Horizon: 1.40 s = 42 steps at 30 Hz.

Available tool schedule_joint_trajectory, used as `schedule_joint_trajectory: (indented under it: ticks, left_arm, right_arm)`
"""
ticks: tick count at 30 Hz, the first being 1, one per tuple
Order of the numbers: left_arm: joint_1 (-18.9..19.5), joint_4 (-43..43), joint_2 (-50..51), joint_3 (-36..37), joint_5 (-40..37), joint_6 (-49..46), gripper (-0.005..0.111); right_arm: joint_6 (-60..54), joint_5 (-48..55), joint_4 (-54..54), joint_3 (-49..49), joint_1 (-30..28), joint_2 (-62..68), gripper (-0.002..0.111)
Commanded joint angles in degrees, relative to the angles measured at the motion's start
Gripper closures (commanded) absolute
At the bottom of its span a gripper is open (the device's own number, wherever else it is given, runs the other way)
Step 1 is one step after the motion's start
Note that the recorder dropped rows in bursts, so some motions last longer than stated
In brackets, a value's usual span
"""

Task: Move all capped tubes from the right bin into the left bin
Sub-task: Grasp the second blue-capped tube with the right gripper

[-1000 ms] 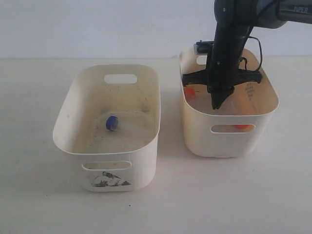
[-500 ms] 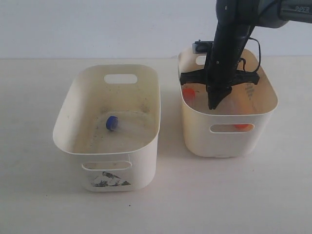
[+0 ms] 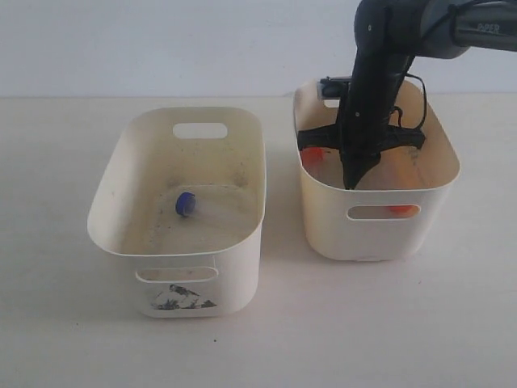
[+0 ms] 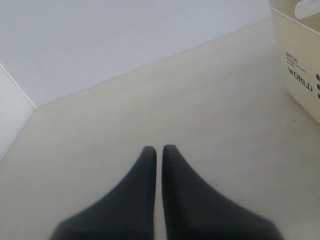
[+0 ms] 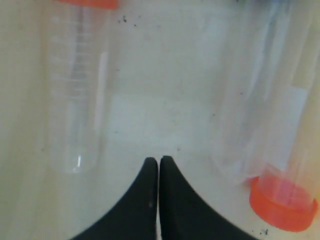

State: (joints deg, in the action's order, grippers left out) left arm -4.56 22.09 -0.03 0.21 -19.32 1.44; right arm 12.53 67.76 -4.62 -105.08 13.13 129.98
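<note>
The right bin, plain-fronted, holds my right gripper, which points down inside it, shut and empty. In the right wrist view its tips hover over the bin floor between two clear capped tubes: one with its orange cap at the frame's edge, the other with its orange cap close to the jaws. Orange caps also show in the exterior view and through the handle slot. A blue-capped tube lies in the left bin. My left gripper is shut, over bare table.
The two bins stand side by side with a narrow gap between them on a pale table. A cream bin wall lettered "WORLD" shows at the edge of the left wrist view. A white wall stands behind.
My right gripper has sunk a little deeper into the right bin and shifted slightly left. The right bin and its tubes have also shifted slightly left; the left bin and its tube have not moved.
</note>
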Motion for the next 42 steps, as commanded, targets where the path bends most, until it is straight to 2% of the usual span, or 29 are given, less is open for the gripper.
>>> schedule_joint_trajectory:
  ticks: [1, 5, 13, 15, 17, 18, 20, 24, 42]
  left_arm:
    - [-0.31, -0.16, 0.03, -0.21, 0.06, 0.54, 0.102]
    - [-0.31, -0.16, 0.03, -0.21, 0.06, 0.54, 0.102]
    - [-0.31, -0.16, 0.03, -0.21, 0.06, 0.54, 0.102]
    - [-0.31, -0.16, 0.03, -0.21, 0.06, 0.54, 0.102]
    - [-0.31, -0.16, 0.03, -0.21, 0.06, 0.54, 0.102]
    - [-0.31, -0.16, 0.03, -0.21, 0.06, 0.54, 0.102]
    - [-0.31, -0.16, 0.03, -0.21, 0.06, 0.54, 0.102]
    - [-0.31, -0.16, 0.03, -0.21, 0.06, 0.54, 0.102]
    - [-0.31, -0.16, 0.03, -0.21, 0.06, 0.54, 0.102]
  right_arm:
    - [-0.52, -1.87, 2.12, -0.14, 0.05, 0.53, 0.108]
    - [0.70, -1.44, 6.74, -0.14, 0.05, 0.53, 0.108]
    - [0.70, -1.96, 8.20, -0.14, 0.05, 0.32, 0.108]
    - [0.70, -1.83, 9.94, -0.14, 0.05, -0.31, 0.104]
    - [0.59, -1.97, 10.05, -0.14, 0.05, -1.05, 0.083]
    - [0.59, -2.28, 10.05, -0.14, 0.05, -1.47, 0.063]
    - [1.57, -1.91, 10.05, -0.14, 0.05, -1.52, 0.048]
    - [3.59, -1.66, 13.64, -0.14, 0.05, -1.37, 0.049]
    - [5.35, -1.76, 13.39, -0.14, 0.05, 3.32, 0.049]
